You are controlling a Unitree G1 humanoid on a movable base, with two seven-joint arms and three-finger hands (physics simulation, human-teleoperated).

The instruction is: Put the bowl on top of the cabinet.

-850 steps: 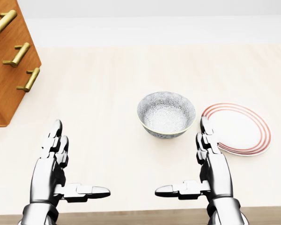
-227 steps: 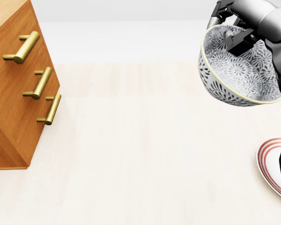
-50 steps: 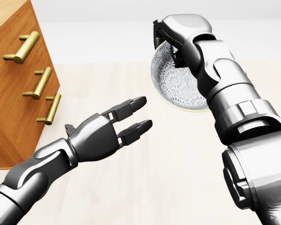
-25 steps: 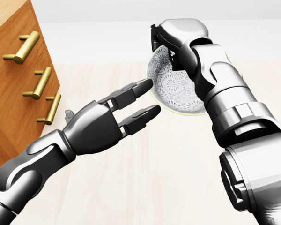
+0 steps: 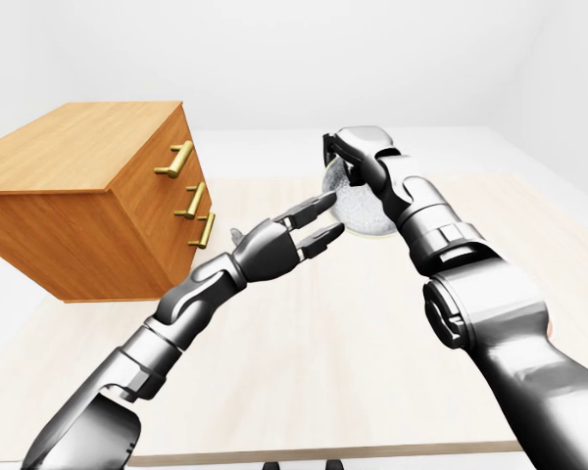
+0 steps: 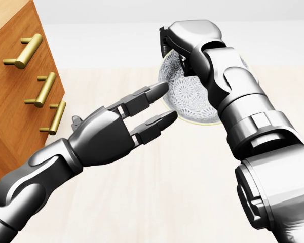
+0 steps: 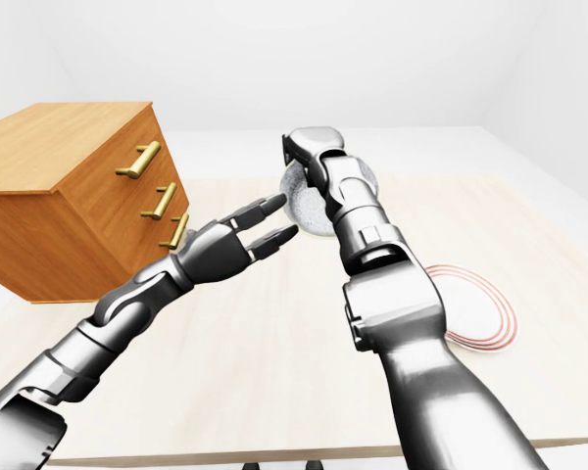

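The grey-patterned bowl (image 6: 188, 96) hangs tilted on its side above the table, near the middle top of the head view. My right hand (image 6: 173, 48) is shut on its upper rim, and the right forearm hides the bowl's right part. My left hand (image 6: 164, 105) stands open, its straight fingers (image 6: 142, 96) pointing at the bowl's left edge; whether they touch it I cannot tell. The wooden cabinet (image 5: 78, 201) with brass handles (image 6: 25, 50) stands at the left, and its flat top (image 5: 83, 142) shows in the left-eye view.
A white plate with red rings (image 7: 478, 308) lies on the pale wooden table (image 5: 314, 372), to the right of my right arm in the right-eye view. The table's near edge (image 5: 372, 452) runs along the bottom of the left-eye view.
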